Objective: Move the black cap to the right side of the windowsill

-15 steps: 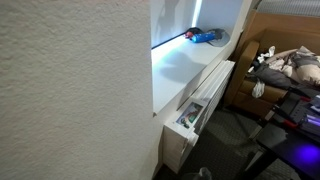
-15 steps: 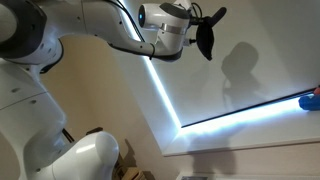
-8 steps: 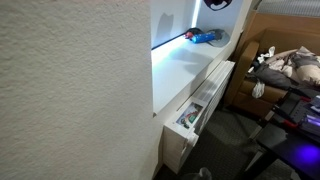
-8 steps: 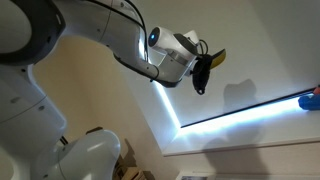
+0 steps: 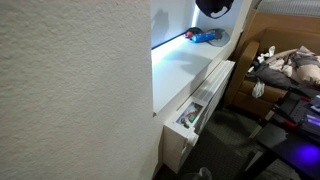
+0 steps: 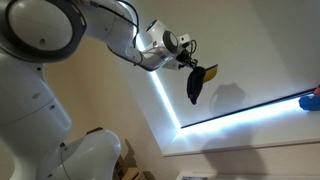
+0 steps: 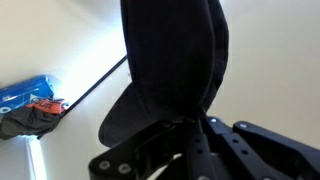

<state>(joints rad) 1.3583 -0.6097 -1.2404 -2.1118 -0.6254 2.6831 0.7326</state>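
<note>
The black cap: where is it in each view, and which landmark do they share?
In an exterior view, the black cap is at the top edge, above the windowsill.
In an exterior view, the black cap hangs near the centre.
Wrist view: the black cap fills the upper middle.
Shared landmark: the blue item, in all three.

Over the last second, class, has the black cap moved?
Yes. The black cap, gripped by the hand, has dropped lower, nearer the bluish glowing strip.

The cap [image 7: 170,60] is black with a yellow brim underside; the windowsill [image 5: 185,68] is white, its back strip [image 6: 240,112] glowing bluish; the flat item [image 7: 28,95] is blue with red; the arm [image 6: 35,100] is white.
</note>
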